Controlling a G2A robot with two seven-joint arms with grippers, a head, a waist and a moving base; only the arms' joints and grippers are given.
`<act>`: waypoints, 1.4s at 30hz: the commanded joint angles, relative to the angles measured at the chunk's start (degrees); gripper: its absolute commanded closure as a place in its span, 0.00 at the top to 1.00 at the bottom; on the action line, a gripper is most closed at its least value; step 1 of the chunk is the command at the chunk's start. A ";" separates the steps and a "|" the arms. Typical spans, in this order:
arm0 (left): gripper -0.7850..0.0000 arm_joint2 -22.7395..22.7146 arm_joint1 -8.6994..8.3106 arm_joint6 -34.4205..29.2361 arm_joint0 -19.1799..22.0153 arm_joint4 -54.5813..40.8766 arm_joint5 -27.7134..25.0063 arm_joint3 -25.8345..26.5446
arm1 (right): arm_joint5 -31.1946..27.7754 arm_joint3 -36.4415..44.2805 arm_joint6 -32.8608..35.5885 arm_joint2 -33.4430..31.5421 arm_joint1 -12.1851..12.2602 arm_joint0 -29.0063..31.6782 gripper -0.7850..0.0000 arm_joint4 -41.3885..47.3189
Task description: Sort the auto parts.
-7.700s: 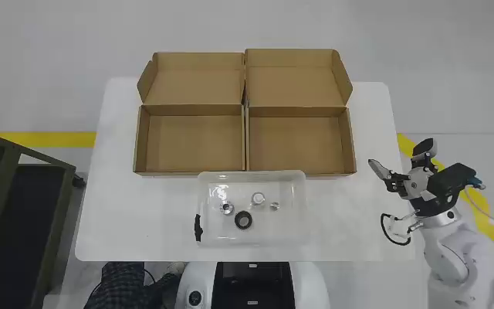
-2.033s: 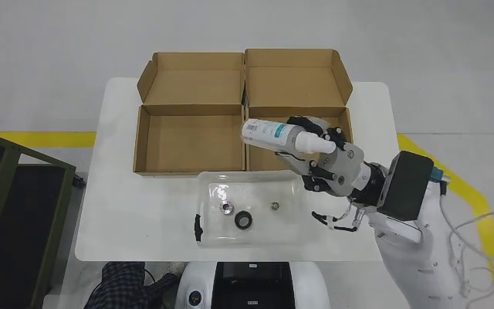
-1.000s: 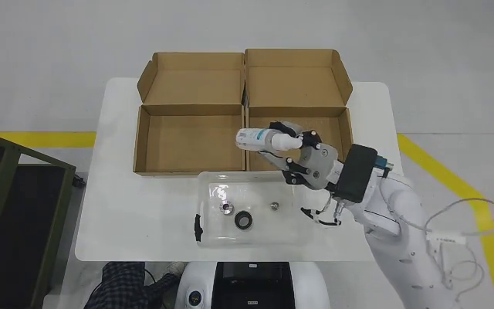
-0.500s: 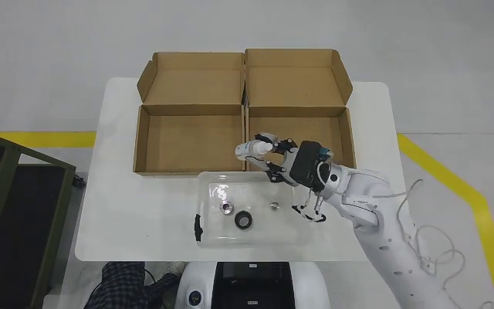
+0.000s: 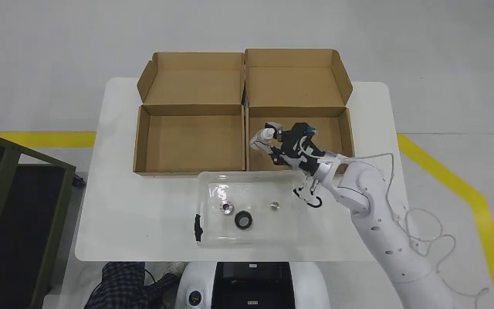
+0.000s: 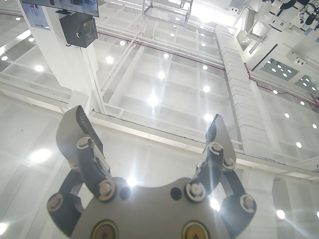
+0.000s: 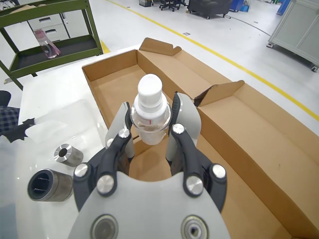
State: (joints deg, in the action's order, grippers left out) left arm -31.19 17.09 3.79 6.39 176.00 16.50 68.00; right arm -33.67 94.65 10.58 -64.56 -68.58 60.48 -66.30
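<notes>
My right gripper (image 5: 270, 140) (image 7: 152, 104) is shut on a small clear bottle with a white cap (image 5: 265, 134) (image 7: 150, 88). It holds the bottle over the left end of the right cardboard box (image 5: 309, 147) (image 7: 236, 170), close to the wall shared with the left box (image 5: 191, 143) (image 7: 112, 85). A clear tray (image 5: 293, 232) (image 7: 62, 115) in front of the boxes holds a metal bushing (image 5: 227, 207) (image 7: 67, 154), a dark ring bearing (image 5: 244, 221) (image 7: 47, 185) and a small metal piece (image 5: 274, 205). My left gripper (image 6: 148, 115) points at the ceiling, open and empty.
Both boxes stand open, their lids folded back, and their floors are bare. The white table (image 5: 123, 193) has free room to the left and right of the tray. A green cart (image 5: 31, 208) (image 7: 49, 26) stands off the table's left side.
The bottle stood in the tray at first. My right arm came in from the right, took it, and has sunk lower with it over the right box's left end.
</notes>
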 commanded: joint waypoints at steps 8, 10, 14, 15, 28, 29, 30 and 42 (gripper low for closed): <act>1.00 0.00 0.00 0.00 0.00 0.00 0.00 0.00 | 2.43 -7.89 2.76 3.06 -1.05 -4.72 0.00 1.89; 1.00 0.00 0.00 0.00 0.00 0.00 0.00 0.00 | 2.88 -9.52 2.97 3.85 -1.29 -5.54 0.00 1.77; 1.00 0.00 0.00 0.00 0.00 0.00 0.00 0.00 | 3.94 -12.63 3.06 5.14 -1.76 -7.03 0.00 1.46; 1.00 0.00 0.00 0.00 0.00 0.00 0.00 0.00 | 4.22 -13.32 3.11 5.42 -1.87 -7.38 0.00 1.34; 1.00 0.00 0.00 0.00 0.00 0.00 0.00 0.00 | 5.65 -17.59 3.92 7.28 -2.76 -9.94 0.18 0.28; 1.00 0.00 0.00 0.00 0.00 0.00 0.00 0.00 | 5.67 -17.70 4.02 7.36 -2.79 -9.97 0.18 0.22; 1.00 0.00 0.00 0.00 0.00 0.00 0.00 0.00 | 5.69 -17.77 4.06 7.41 -2.83 -9.99 0.18 0.25; 1.00 0.00 0.00 0.00 0.00 0.00 0.00 0.00 | 5.92 -17.99 4.42 7.34 -3.04 -9.82 0.51 -0.04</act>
State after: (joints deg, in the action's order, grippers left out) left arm -31.19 17.09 3.79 6.39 176.00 16.50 68.00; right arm -27.79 76.65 15.02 -57.18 -71.62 50.61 -66.31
